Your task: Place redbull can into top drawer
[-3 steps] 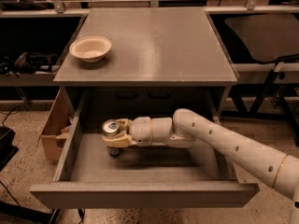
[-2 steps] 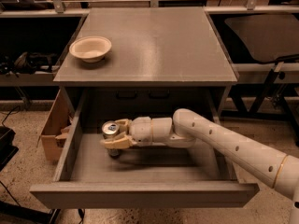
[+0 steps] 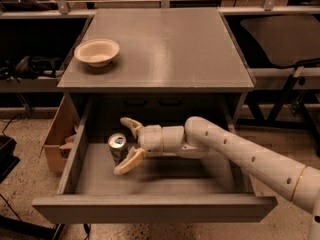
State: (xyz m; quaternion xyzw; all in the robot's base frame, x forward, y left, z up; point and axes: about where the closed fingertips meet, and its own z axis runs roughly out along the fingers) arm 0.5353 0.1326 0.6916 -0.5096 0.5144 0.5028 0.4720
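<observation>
The redbull can (image 3: 118,149) stands upright on the flat grey bottom of the open top drawer (image 3: 165,181), near its left wall. My gripper (image 3: 120,146) reaches into the drawer from the right, and its cream fingers (image 3: 131,161) are spread open on either side of the can. One finger is behind the can and one in front. Small gaps show between the fingers and the can.
A cream bowl (image 3: 97,51) sits on the grey cabinet top (image 3: 165,44) at the back left. A cardboard box (image 3: 57,136) stands on the floor left of the drawer. A dark chair (image 3: 280,31) is at the right.
The fingers were shut on the can and have now spread open. The can stands free on the drawer bottom.
</observation>
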